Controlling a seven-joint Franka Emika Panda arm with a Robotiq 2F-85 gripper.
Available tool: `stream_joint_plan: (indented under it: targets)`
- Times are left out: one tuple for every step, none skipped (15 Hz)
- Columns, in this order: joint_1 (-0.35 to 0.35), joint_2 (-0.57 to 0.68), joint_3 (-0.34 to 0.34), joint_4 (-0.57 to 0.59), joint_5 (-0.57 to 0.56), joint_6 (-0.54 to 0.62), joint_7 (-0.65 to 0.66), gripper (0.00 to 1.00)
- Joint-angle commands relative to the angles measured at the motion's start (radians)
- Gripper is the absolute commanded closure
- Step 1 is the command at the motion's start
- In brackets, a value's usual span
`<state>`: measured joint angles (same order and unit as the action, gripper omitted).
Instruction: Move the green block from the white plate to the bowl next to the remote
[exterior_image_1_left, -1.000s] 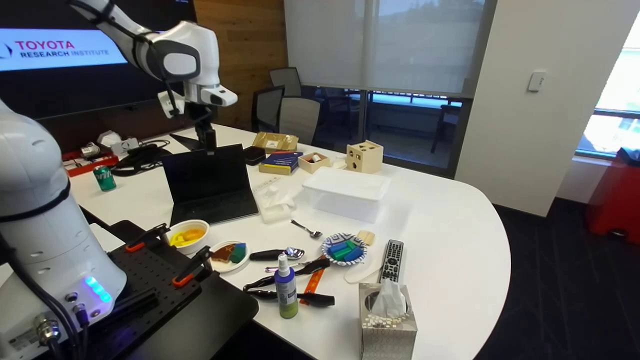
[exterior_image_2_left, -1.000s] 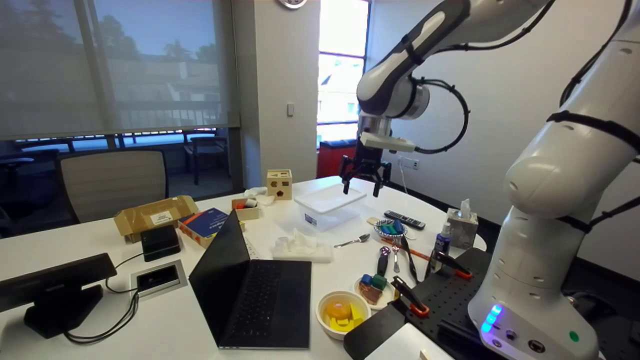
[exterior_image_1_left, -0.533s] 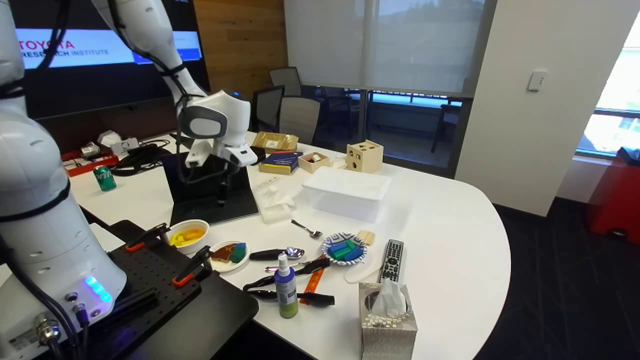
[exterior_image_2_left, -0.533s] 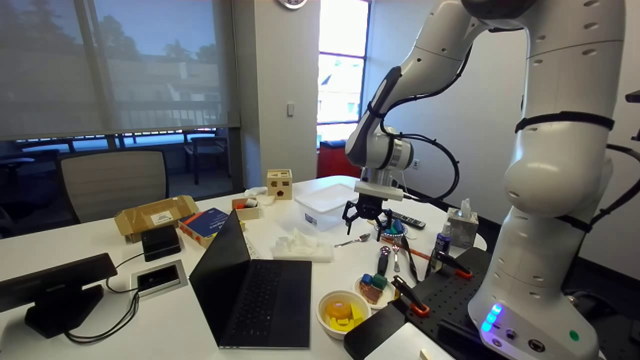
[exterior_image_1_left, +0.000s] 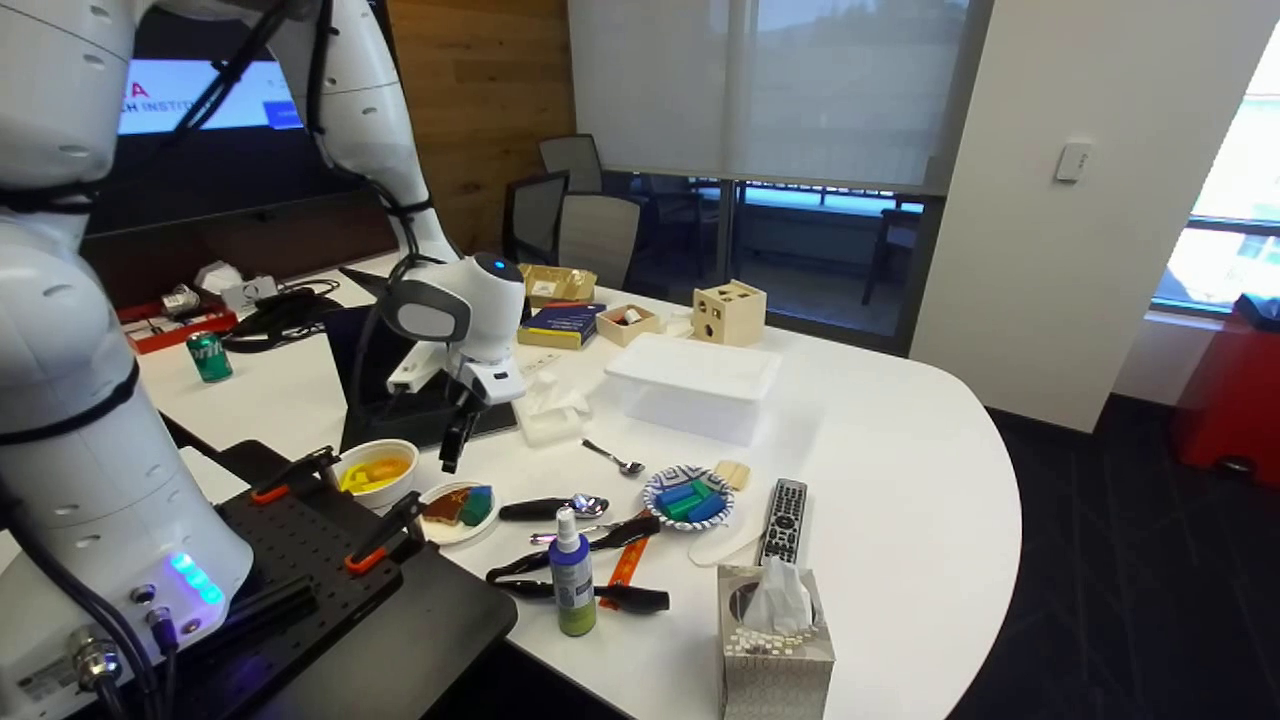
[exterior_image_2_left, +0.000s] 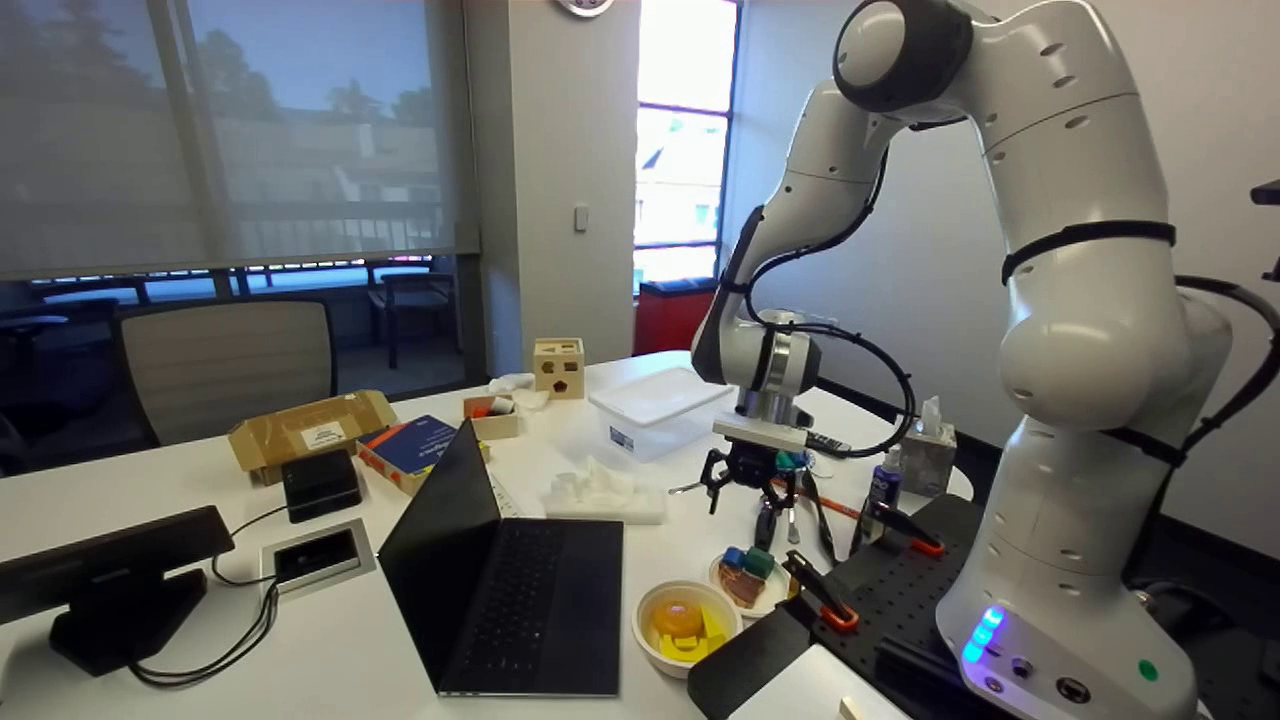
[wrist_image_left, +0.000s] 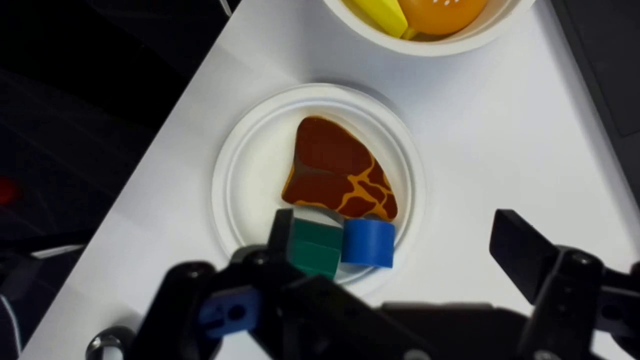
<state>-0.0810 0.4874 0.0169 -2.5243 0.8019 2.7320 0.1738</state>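
Wrist view: claw (wrist_image_left: 397, 237) spread; plate (wrist_image_left: 257, 170) stands apart from table edge (wrist_image_left: 161, 145) and dish (wrist_image_left: 430, 48), bearing one green block (wrist_image_left: 316, 245), one blue block (wrist_image_left: 368, 242), one steak (wrist_image_left: 335, 165).

In an exterior view, the large black rectangular screen (exterior_image_1_left: 230, 165) at far left shows a red "A" above "CH INSTIT". The green cylindrical metal can (exterior_image_1_left: 209, 357) at left bears white letters, apparently "rit". Print on the purple-and-green plastic spray bottle (exterior_image_1_left: 573, 588) is too small to read.

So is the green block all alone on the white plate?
No, in the wrist view a blue block and a brown toy steak share the white plate with the green block.
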Motion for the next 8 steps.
stream_joint_plan:
  targets:
    - [-0.043,0.074,0.025,0.037,0.070,0.053,-0.052,0.00]
    - [-0.050,0.091,0.027,0.044,0.080,0.061,-0.056,0.00]
    - [-0.053,0.106,0.026,0.048,0.086,0.071,-0.055,0.00]
    - [-0.064,0.125,0.027,0.057,0.094,0.078,-0.060,0.00]
    - [-0.072,0.139,0.027,0.062,0.099,0.078,-0.063,0.00]
    - [-0.084,0.156,0.030,0.071,0.109,0.076,-0.071,0.00]
    - [-0.093,0.168,0.033,0.077,0.116,0.074,-0.073,0.00]
    - [-0.106,0.181,0.039,0.082,0.126,0.070,-0.078,0.00]
